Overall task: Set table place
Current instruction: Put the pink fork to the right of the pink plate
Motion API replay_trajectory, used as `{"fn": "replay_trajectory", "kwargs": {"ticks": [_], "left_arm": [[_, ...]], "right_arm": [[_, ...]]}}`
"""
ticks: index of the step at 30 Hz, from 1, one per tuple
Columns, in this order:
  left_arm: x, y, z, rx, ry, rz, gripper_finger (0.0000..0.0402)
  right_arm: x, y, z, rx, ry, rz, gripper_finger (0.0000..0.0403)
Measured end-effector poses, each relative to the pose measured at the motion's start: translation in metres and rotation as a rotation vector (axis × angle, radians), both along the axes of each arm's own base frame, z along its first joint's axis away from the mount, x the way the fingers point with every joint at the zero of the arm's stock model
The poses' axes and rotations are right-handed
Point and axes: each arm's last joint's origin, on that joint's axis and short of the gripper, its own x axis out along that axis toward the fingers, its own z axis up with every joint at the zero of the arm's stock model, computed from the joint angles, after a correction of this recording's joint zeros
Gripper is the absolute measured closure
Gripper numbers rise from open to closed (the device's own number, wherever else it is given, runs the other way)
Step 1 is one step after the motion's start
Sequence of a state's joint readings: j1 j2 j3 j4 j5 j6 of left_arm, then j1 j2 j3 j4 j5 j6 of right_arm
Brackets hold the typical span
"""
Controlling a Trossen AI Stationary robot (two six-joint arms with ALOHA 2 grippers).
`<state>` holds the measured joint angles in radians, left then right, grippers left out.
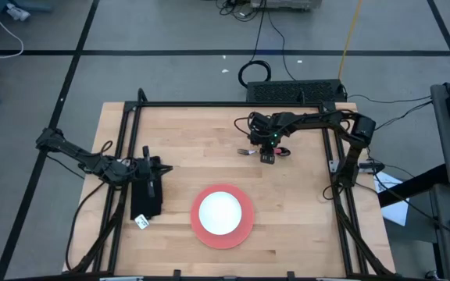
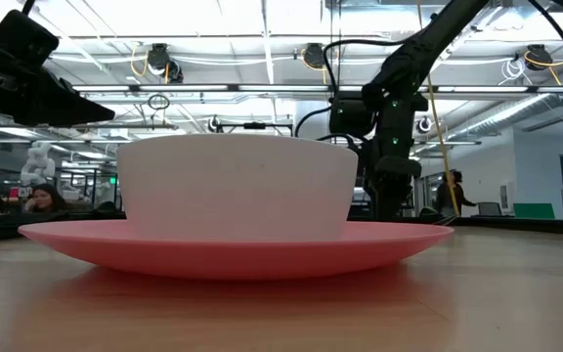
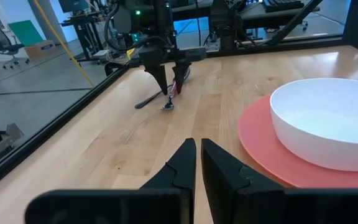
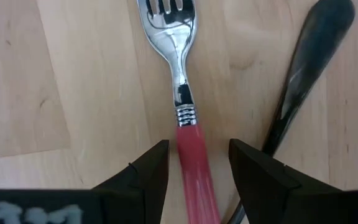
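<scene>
A fork (image 4: 182, 74) with a red handle lies flat on the light-wood table (image 1: 303, 226), at the far middle (image 1: 248, 152). A dark utensil (image 4: 309, 68) lies beside it. My right gripper (image 4: 197, 168) is open and points down over the fork, with a finger on either side of the red handle (image 4: 194, 174), apart from it. It also shows in the high view (image 1: 268, 156). A white bowl (image 1: 221, 212) stands on a red plate (image 1: 198, 228) at the near middle. My left gripper (image 3: 197, 155) is shut and empty, left of the plate (image 1: 165, 168).
Black frame rails (image 1: 233, 104) run along the table's far, left and right sides. The bowl and plate (image 3: 260, 143) lie to the right of the left gripper. Bare wood lies between the plate and the fork (image 3: 166, 104).
</scene>
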<state>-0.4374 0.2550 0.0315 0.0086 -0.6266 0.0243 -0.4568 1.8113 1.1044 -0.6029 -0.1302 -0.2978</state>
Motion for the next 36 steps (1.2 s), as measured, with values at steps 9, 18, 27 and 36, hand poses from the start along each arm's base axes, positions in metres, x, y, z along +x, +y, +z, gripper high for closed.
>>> {"fn": "replay_trajectory", "kwargs": {"ticks": [9, 18, 27, 36], "left_arm": [[0.000, 0.000, 0.000, 0.000, 0.000, 0.000, 0.0371], [0.000, 0.000, 0.000, -0.001, 0.000, 0.000, 0.0371], [0.000, 0.000, 0.000, -0.002, 0.000, 0.000, 0.0371], [0.000, 0.000, 0.000, 0.000, 0.000, 0.000, 0.0371]], "right_arm": [[0.000, 0.000, -0.003, 0.003, 0.019, 0.001, 0.0285], [0.003, 0.006, -0.004, -0.010, 0.021, 0.023, 0.0364], [0.004, 0.018, 0.004, 0.009, -0.001, 0.026, 0.0355], [0.003, 0.037, 0.037, -0.024, -0.081, 0.019, 0.0362]]}}
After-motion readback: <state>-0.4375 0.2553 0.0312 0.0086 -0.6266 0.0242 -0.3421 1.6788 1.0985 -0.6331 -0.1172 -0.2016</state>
